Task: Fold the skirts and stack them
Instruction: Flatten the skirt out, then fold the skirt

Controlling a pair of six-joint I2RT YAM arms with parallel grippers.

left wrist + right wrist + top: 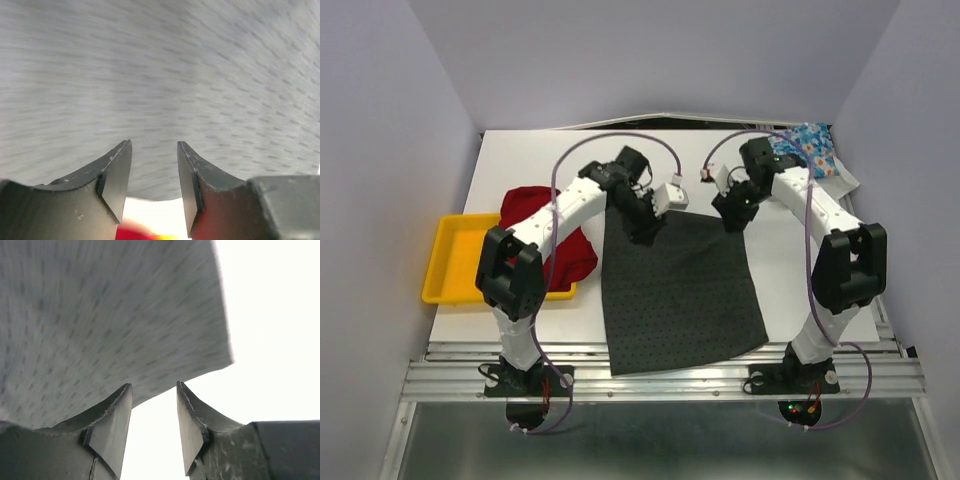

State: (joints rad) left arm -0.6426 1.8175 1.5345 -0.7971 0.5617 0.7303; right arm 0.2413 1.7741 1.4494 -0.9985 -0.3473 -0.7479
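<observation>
Fold seemingly starting: left gripper (644, 230) and right gripper (730, 218), spread empty at grey skirt's (675, 295) far corners, must pinch them

Pale lavender walls (390, 150) box in a white table (520, 160) on three sides, aluminium rails (670, 378) along its near edge, pretty even light.

Robotics laboratory test cell, white bench (790, 285) boxed in by plain pale walls (650, 60), left arm (560, 212) and right arm (817, 215) bolted to an aluminium rail (660, 378) at the near edge, purple cables (556, 185) exposed.
</observation>
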